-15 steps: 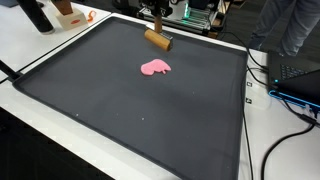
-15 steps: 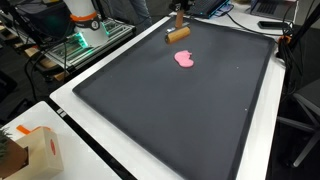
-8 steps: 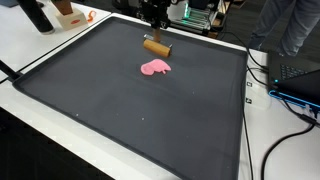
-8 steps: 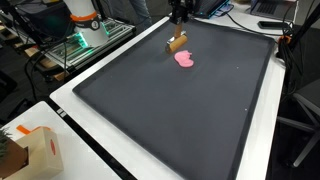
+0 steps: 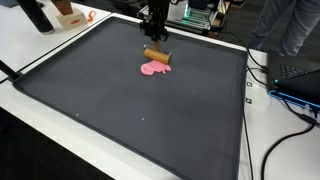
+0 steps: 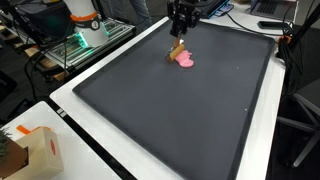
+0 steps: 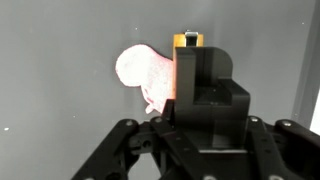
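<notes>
The gripper (image 5: 156,45) has lowered the roller towards the mat (image 5: 120,120). It grips the roller at the far side of the blob (image 5: 151,69), not yet released.

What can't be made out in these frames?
- Wrist view: a finger and the wooden roller cover the pink piece's right side.
- Both exterior views: too small to tell whether the roller under the gripper touches the pink piece, or what that piece is.
</notes>
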